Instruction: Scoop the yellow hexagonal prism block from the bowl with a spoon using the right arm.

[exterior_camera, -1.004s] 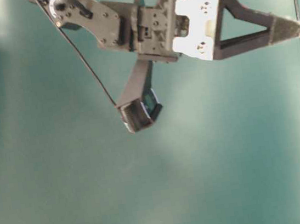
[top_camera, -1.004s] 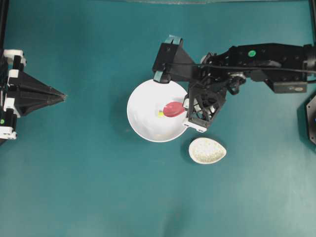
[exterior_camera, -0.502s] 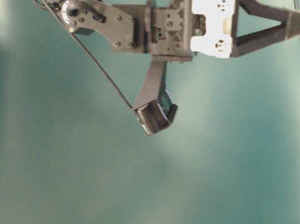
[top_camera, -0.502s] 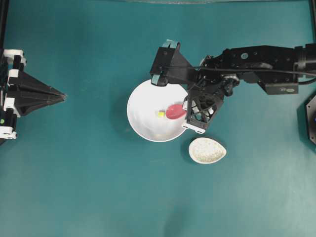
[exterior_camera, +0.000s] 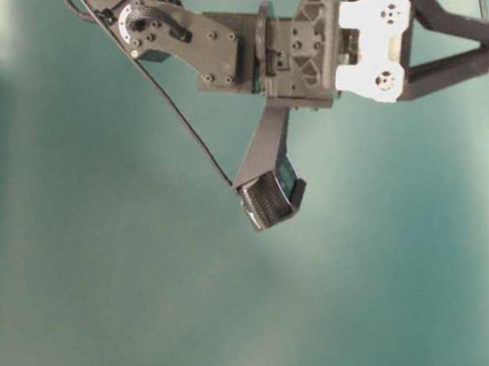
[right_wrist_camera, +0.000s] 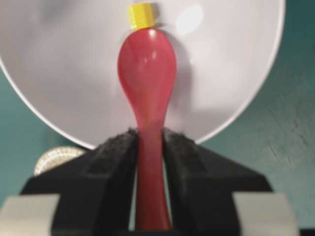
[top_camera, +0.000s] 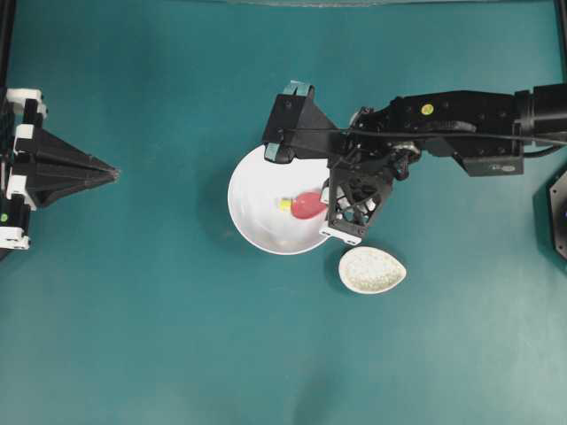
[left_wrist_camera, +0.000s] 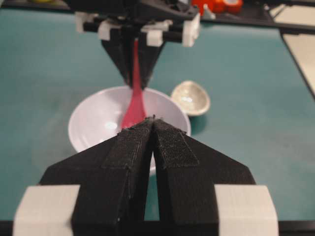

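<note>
I have the right gripper (right_wrist_camera: 149, 147) pinching the spoon (right_wrist_camera: 147, 73) by its handle, pads (right_wrist_camera: 114, 152) pressed on either side of it. The scoop sits inside the bowl (top_camera: 252, 190), tip touching the yellow block (right_wrist_camera: 141, 15), which lies on the bowl floor just past the tip, not in the scoop. From overhead, the block (top_camera: 284, 204) is a little past the bowl's centre toward 3 o'clock, with the spoon (top_camera: 306, 205) reaching in from the 3 o'clock rim under the right arm (top_camera: 461, 119). A speckled spoon rest (top_camera: 372, 269) sits on the teal tabletop (top_camera: 177, 336) just beside the bowl at 4 o'clock. The left gripper (left_wrist_camera: 153, 129) is pressed together on nothing, well apart at the bowl's 9 o'clock.
</note>
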You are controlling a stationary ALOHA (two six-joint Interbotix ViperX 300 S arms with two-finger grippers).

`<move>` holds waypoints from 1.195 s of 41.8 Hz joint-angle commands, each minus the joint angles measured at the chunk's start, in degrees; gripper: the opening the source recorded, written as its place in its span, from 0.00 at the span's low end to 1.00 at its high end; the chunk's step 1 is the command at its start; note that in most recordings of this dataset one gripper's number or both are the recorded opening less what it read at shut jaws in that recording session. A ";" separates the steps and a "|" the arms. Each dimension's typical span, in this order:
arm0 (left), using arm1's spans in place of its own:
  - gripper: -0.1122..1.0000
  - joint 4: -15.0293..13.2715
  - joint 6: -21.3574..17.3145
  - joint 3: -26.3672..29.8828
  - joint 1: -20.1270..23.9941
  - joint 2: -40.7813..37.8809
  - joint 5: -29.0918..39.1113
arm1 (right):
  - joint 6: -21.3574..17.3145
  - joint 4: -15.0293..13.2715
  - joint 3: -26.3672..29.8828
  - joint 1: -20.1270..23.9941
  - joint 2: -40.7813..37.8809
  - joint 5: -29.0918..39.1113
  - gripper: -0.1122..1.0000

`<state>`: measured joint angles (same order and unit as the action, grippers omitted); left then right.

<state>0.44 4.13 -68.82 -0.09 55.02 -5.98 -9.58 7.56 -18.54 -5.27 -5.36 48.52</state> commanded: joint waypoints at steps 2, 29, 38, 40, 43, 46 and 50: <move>0.11 0.09 0.09 0.44 0.00 -0.53 -0.26 | 0.18 0.26 1.32 0.26 0.70 -2.20 0.31; 0.11 0.09 0.09 0.44 -0.09 -0.53 -0.26 | 0.00 -2.11 1.41 0.18 -0.44 -15.03 0.31; 0.11 0.18 0.09 0.44 0.00 -0.53 -0.26 | -0.35 -2.29 1.41 0.26 -0.35 -16.44 0.31; 0.11 0.18 0.09 0.44 0.00 -0.53 -0.26 | -0.35 -2.37 1.41 0.26 -0.18 -16.35 0.31; 0.11 0.18 0.09 0.44 0.00 -0.53 -0.26 | -0.35 -2.37 1.14 0.26 0.18 -16.44 0.31; 0.11 0.18 0.09 0.44 -0.09 -0.53 -0.26 | -0.44 -2.29 0.79 0.18 0.70 -16.44 0.31; 0.11 0.09 0.09 0.44 -0.09 -0.53 -0.26 | -0.62 -2.29 -0.09 0.18 1.85 -16.61 0.31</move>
<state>0.53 4.13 -68.82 -0.09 55.02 -5.98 -10.02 5.36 -18.72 -5.10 -6.42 32.61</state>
